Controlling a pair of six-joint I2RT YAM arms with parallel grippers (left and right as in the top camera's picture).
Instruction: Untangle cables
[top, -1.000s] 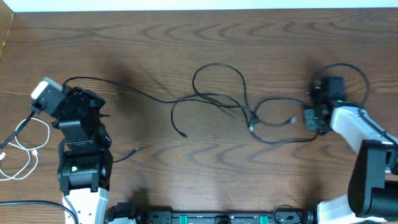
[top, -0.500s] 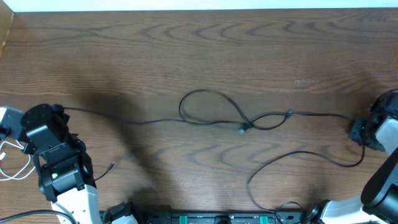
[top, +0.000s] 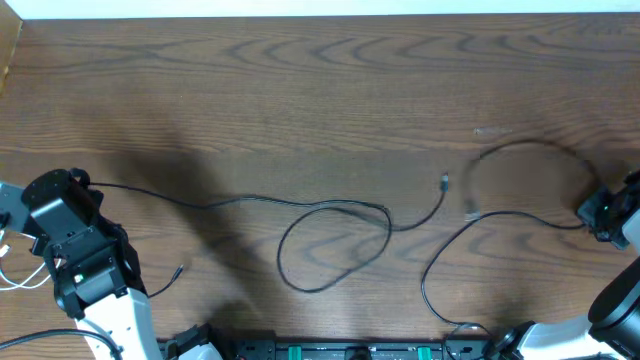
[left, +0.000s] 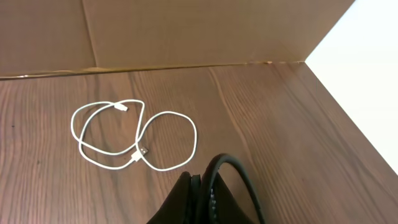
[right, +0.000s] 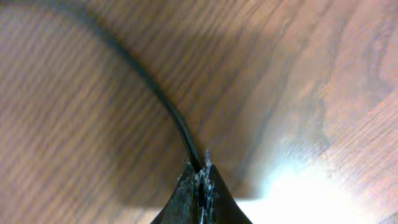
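Note:
A long black cable (top: 230, 200) runs from my left gripper (top: 75, 183) rightward across the table, forms a loop (top: 330, 245) at the centre and ends in a plug (top: 444, 182). The left gripper (left: 202, 186) is shut on this cable. A second black cable (top: 427, 280) curves from my right gripper (top: 592, 214) toward the front edge, with a blurred arc above it. The right gripper (right: 199, 169) is shut on that cable (right: 155, 87). A white cable (left: 142, 151) lies coiled on the table beyond the left gripper, apart from the black ones.
Cardboard walls (left: 186, 31) stand behind the white cable at the table's left end. The table's far edge (top: 320, 18) runs along the top of the overhead view. The arm bases sit at the front edge (top: 320, 350).
Both grippers have pulled outward, left to the left and right to the right. The tangle at the centre has come apart into two separate black cables, and the loop has slid toward the front.

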